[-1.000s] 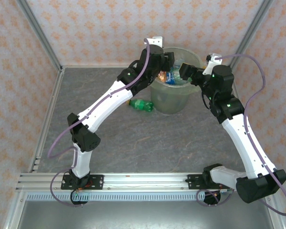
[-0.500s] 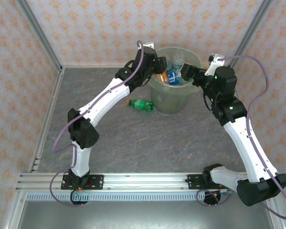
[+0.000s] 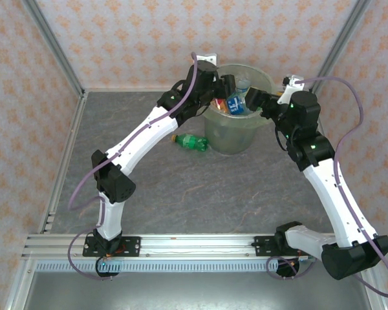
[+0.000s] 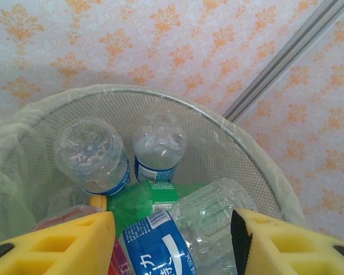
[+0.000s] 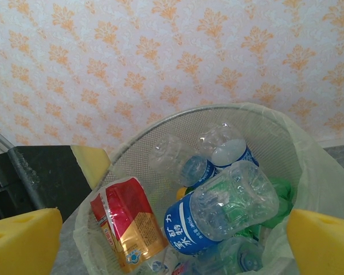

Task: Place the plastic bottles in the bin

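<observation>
the left gripper (image 4: 173,229) is hovering over the bin (image 3: 229,139), jaws partly apart, gripping nothing. the right gripper (image 5: 173,229) is hovering at the bin's rim, jaws wide, empty. plastic bottles (image 5: 218,215) are lying inside the bin; 1 green bottle (image 3: 191,142) is lying just beside the bin.

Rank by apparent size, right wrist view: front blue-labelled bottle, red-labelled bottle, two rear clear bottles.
1. front blue-labelled bottle
2. red-labelled bottle
3. left rear clear bottle, right rear clear bottle: alike, unranked.
</observation>
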Available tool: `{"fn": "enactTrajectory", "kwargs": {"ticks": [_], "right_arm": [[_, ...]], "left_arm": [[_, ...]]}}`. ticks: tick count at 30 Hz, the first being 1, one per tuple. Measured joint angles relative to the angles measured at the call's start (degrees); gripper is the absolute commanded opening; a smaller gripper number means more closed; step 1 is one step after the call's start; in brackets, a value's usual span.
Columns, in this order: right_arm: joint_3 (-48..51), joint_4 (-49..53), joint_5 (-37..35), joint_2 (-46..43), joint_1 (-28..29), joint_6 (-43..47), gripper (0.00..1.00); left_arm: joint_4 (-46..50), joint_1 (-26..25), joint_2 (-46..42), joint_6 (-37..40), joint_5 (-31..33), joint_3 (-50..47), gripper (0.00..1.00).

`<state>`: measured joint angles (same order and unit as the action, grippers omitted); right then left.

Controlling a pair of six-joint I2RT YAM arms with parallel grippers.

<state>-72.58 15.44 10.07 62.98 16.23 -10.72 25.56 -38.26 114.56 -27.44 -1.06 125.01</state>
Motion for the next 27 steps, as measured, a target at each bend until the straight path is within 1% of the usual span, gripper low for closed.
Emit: {"fn": "enactTrajectory", "kwargs": {"ticks": [4,10,17,18,22,23,24,26,27], "right_arm": [[0.0,0.0,0.4,0.0,0.0,-0.4,1.0],[0.0,0.0,0.5,0.1,0.0,-1.1,1.0],[0.0,0.0,0.5,0.1,0.1,-1.6,1.0],[0.0,0.0,0.5,0.1,0.1,-1.7,1.0],[0.0,-0.1,0.5,0.1,0.7,-1.7,1.0],[0.0,-0.2,0.7,0.2,0.8,-1.7,1.0],[0.0,-0.3,0.7,0.3,0.9,-1.7,1.0],[0.0,-1.0,0.9,0.7,1.2,-1.7,0.99],[0.0,-1.4,1.0,1.0,1.4,-1.7,1.0]], "left_arm": [[0.1,0.0,0.0,0.3,-0.7,0.0,0.57],[1.8,0.2,1.7,0.2,-1.8,0.0,0.54],[4.1,1.5,2.6,-0.2,-1.8,-0.7,0.55],[4.1,1.5,2.5,-0.2,-1.7,-0.7,0.56],[4.3,1.6,1.3,-0.5,-1.0,-0.9,0.69],[4.3,1.6,0.6,-0.7,-0.8,-1.1,0.7],[4.2,1.5,-0.3,-1.0,-0.2,-1.5,0.72],[4.2,1.5,-3.7,-1.4,0.9,-3.8,0.82],[4.2,1.6,-5.3,-1.6,1.5,-4.9,0.83]]}}
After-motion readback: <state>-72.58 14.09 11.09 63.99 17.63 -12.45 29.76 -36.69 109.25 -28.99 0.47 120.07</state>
